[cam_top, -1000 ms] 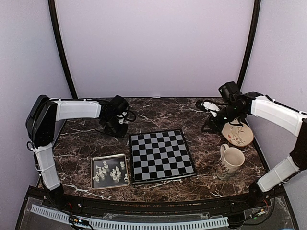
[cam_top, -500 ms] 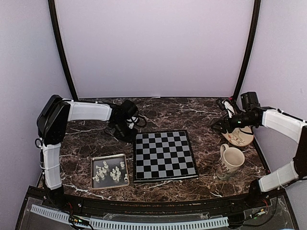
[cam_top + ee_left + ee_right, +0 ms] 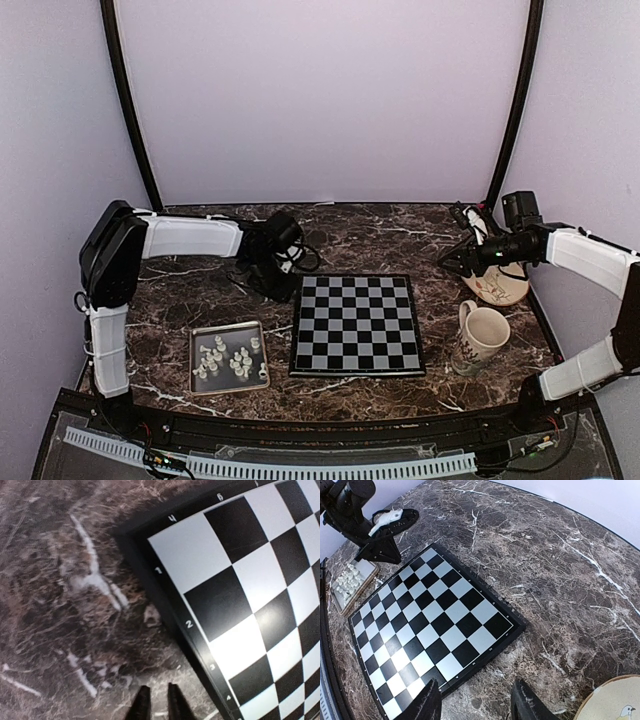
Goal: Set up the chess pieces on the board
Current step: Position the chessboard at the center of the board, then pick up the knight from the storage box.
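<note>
Zero of the tiny whitish translucent chess pieces point(image 3: 232, 358) are on the board so far; all sit bunched in the small silver-rimmed metal tray point(image 3: 226, 326) near the table's front left. The flat square black-and-light-grey board point(image 3: 356, 325) with a thin dark border lies just right of the tray, mid-table, on the dark veined marble table point(image 3: 180, 300). The step looks like board positioning or approach, with no piece picked yet. The left gripper point(image 3: 284, 292) is low at the board's far-left corner, its fingers almost pressed together with only a slim gap and nothing between them. The right gripper point(image 3: 447, 262) hovers off the board's far-right side, fingers spread and empty, near the cream painted plate point(image 3: 503, 287) and the cream floral ceramic mug point(image 3: 480, 338). The next move probably calls for the left arm to open, swing back over the tray and pinch one tiny piece cleanly, which is fiddly because they are crowded. The left wrist view shows the left gripper point(image 3: 159, 705) over bare marble just beside the border, plus edge numbers the top view can't resolve. The right wrist view shows the right gripper point(image 3: 477, 705), every square bare, and the far tray. Only the top view shows the mug.
</note>
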### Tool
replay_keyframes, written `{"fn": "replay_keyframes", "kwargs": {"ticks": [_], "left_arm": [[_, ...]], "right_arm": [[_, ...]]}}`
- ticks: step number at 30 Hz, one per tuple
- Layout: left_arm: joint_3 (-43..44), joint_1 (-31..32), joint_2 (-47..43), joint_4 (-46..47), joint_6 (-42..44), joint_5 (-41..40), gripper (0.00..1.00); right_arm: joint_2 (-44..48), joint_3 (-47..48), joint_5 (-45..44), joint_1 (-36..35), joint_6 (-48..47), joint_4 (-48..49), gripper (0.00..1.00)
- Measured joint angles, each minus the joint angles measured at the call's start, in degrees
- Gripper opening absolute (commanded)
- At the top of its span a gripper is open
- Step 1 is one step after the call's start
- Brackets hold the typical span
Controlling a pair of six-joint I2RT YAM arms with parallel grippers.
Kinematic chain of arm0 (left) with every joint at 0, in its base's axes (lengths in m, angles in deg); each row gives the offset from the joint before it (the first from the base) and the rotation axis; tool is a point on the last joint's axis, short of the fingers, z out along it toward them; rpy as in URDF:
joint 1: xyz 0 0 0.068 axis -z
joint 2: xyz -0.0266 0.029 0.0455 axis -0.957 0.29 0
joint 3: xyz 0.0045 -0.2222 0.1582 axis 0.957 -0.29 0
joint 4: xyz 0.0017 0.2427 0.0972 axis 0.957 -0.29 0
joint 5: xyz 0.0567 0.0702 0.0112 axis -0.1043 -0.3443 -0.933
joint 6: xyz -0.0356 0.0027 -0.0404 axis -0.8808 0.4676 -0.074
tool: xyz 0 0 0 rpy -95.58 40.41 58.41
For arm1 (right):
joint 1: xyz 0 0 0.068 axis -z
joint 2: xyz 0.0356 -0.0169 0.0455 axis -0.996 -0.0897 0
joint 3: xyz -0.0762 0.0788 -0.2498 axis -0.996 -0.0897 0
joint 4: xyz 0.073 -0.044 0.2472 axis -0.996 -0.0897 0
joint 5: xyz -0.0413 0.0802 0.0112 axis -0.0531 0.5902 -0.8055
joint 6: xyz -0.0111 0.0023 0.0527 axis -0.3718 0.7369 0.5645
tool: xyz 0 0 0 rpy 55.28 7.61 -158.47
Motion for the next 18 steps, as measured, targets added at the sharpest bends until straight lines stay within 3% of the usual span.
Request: {"fn": "replay_keyframes", "kwargs": {"ticks": [4,6,11,18], "left_arm": [[-0.87,-0.22,-6.84,-1.46,1.25,-2.16,0.62],[-2.49,-0.24,-12.66,-1.53,1.46,-2.93,0.96],[-10.78,-0.26,-27.36,-0.31,0.87,-4.31,0.99],[-21.79,-0.57,-36.48,0.11,-2.38,-10.47,0.99]], "right_arm": [[0.00,0.00,0.98,0.00,-0.70,-0.13,0.48],[0.00,0.00,2.03,0.00,-1.42,-0.52,0.50],[0.00,0.90,5.73,0.00,-3.04,-3.61,0.65],[-0.20,11.15,5.01,-6.14,-2.95,-7.37,0.66]]}}
